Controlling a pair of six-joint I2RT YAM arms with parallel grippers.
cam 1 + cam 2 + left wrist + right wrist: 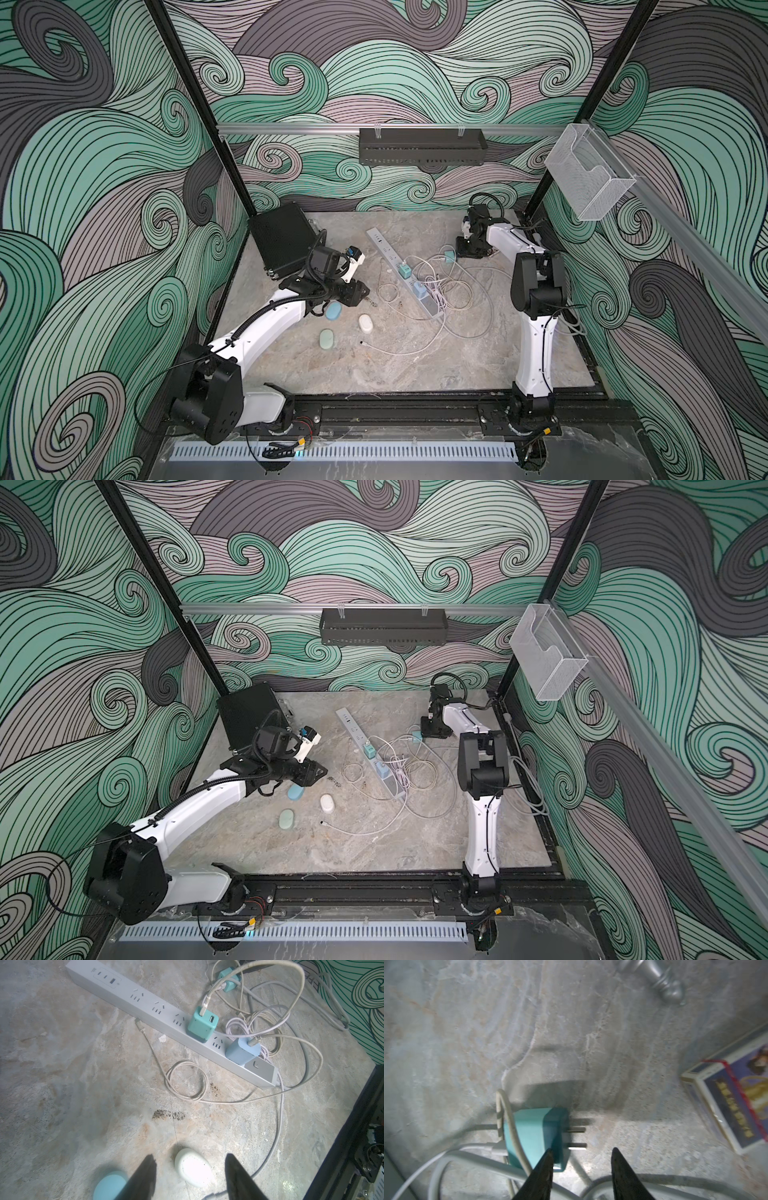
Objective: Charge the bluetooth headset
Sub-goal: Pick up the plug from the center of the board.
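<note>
white headset case point(193, 1167) lies just ahead of the left end effector point(189, 1155).

Three cases point(333, 311) point(365, 323) point(327, 338), three chargers point(403, 272) point(419, 289) point(449, 255) — one power strip point(384, 249)

L arm point(266, 320) reaches fwd, L gripper point(190, 1157) angled down, jaws apart, empty; R arm point(534, 345) stretched far, R gripper point(582, 1150) parted.

Left claw point(189, 1155) spread, empty; white earbud case point(193, 1169), blue case point(110, 1186) near tips.
</note>
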